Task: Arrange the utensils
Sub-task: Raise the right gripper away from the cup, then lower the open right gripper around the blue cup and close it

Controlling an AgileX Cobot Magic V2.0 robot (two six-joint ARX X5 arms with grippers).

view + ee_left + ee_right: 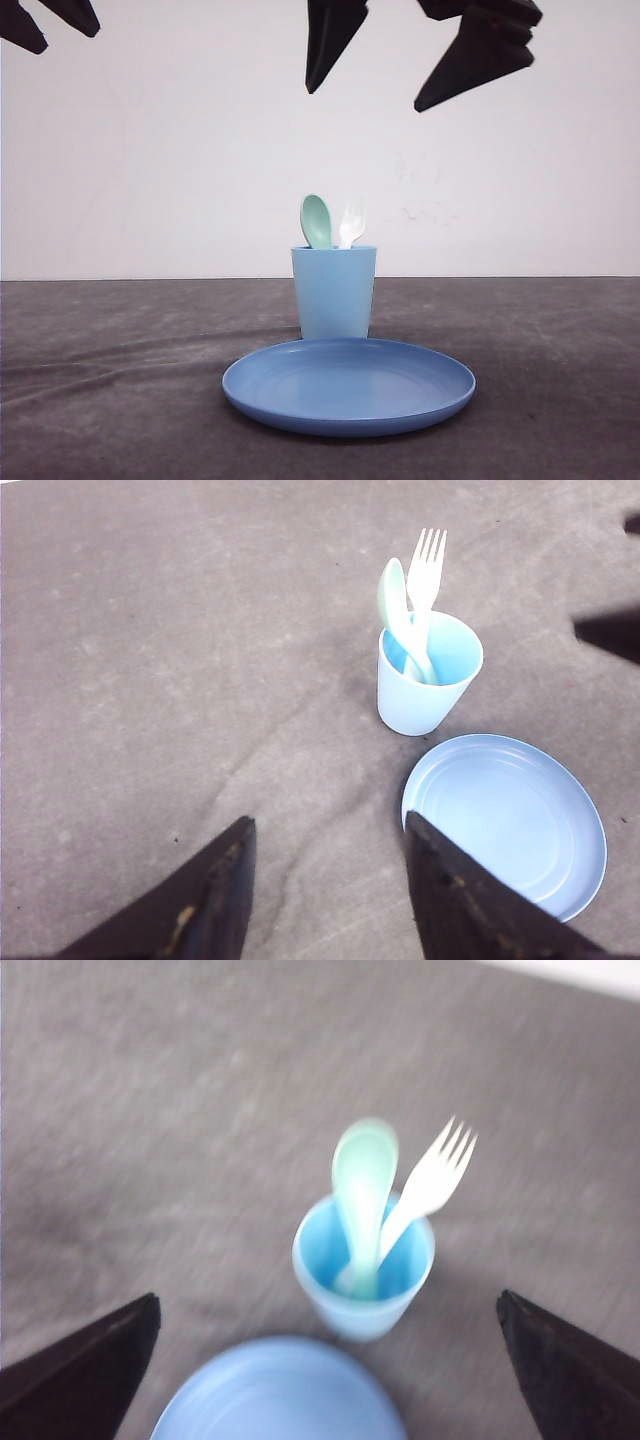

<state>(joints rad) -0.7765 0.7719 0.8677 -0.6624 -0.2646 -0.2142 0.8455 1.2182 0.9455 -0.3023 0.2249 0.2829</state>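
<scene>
The pale green spoon (317, 221) and the white fork (351, 226) stand bowl and tines up inside the light blue cup (334, 292) at the table's middle. In the left wrist view the spoon (393, 598) and fork (426, 568) lean together in the cup (428, 675). In the blurred right wrist view the spoon (364, 1175) and fork (437, 1172) show in the cup (392, 1312). My left gripper (67, 44) (329, 818) hangs open and empty high at the left. My right gripper (365, 100) (326, 1296) hangs open and empty high above the cup.
A round blue plate (348, 385) (505, 820) (280, 1395) lies just in front of the cup, touching or nearly touching it. The dark grey table cloth (120, 380) has shallow wrinkles on the left. A white wall (150, 150) stands behind the table.
</scene>
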